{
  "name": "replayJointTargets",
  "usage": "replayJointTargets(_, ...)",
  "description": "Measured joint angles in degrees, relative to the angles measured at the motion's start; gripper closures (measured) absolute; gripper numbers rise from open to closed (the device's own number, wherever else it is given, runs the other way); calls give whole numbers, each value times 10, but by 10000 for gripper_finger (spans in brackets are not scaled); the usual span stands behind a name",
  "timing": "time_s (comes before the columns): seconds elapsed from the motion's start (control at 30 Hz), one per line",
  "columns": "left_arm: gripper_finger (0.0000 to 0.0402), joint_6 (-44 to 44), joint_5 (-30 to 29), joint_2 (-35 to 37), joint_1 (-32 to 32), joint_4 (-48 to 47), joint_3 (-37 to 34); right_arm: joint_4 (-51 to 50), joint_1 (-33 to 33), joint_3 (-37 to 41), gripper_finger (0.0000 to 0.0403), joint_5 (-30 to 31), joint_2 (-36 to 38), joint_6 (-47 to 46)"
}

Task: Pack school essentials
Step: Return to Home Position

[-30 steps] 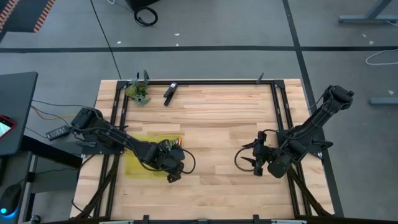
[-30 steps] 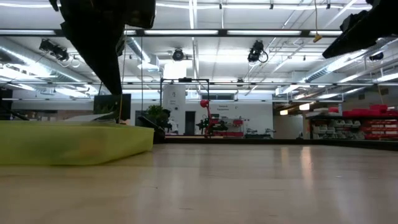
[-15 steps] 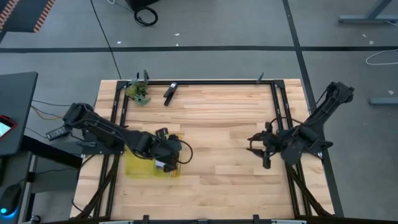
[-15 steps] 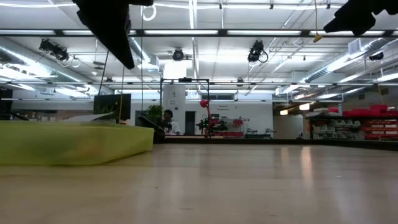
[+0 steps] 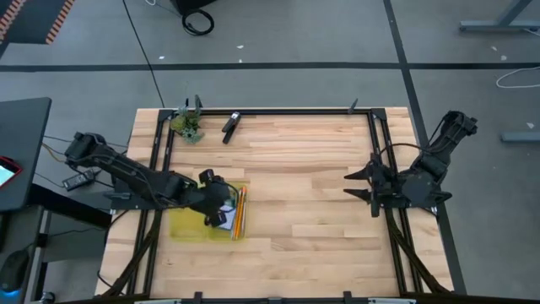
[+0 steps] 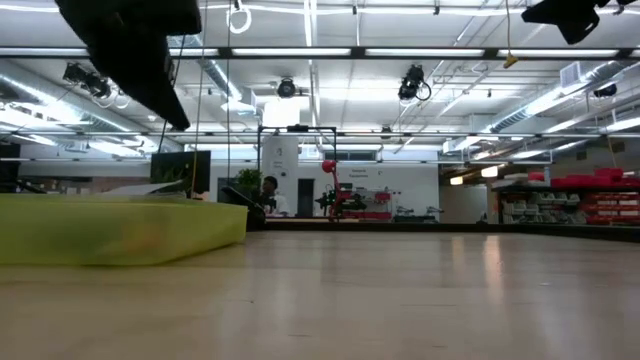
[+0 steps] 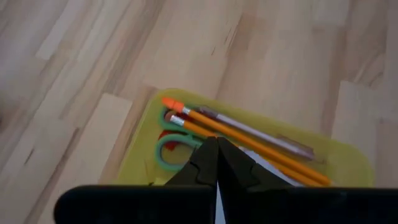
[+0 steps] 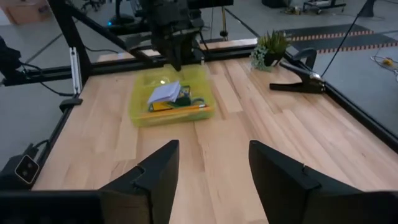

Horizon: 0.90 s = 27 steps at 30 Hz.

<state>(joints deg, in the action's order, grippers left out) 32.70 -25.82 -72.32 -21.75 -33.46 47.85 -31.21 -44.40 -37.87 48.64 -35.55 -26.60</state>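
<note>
yellow crayon box (image 5: 184, 228): lies flat and open-topped on the left half of the wooden table (image 5: 304, 160), close to the left frame rail.
box contents: orange pencils (image 7: 249, 142) lie side by side along one short wall. a purple pen (image 7: 267, 137) lies just beside them, and green-handled scissors (image 7: 173, 139) are partly under them. a pale blue square notepad (image 8: 164, 93) lies tilted on top.
left gripper (image 7: 215, 142): hangs directly above the box, over its middle in the high view. in the low view the dark arm is well clear of the rim and touches nothing.
left gripper state: clenched, the two fingers pressed together with nothing between them.
box relative to left claw: straight beneath it. the pencils and scissor handles show just past the closed fingertips in the left wrist view.
right gripper (image 8: 213, 152): held up at the right edge of the table, pointing across the wood toward the box and well apart from it.
right gripper state: released, fingers about half open and empty.
box relative to right claw: across the table on the opposite side, with bare wood between them.
outside the box: a green leafy clump (image 5: 187, 125) and a black oblong tool (image 5: 230, 125) sit near the far left corner, apart from the box and from both grippers.
</note>
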Motion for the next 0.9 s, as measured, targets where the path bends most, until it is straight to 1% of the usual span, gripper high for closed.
replayJointTargets(0.2, 396, 1, -4, 80, 20, 59, -76, 0, 0, 0, 203, 8, 25, 15)
replayJointTargets(0.43, 398, -3, -30, 166, 30, 100, -137, 0, 0, 0, 203, 22, 60, 36)
replayJointTargets(0.7, 397, -9, -56, 235, 33, 128, -189, -5, 0, 0, 203, 25, 105, 85)
replayJointTargets(0.9, 395, -38, -61, 289, 51, 210, -251, -5, 0, 0, 203, 24, 142, 142)
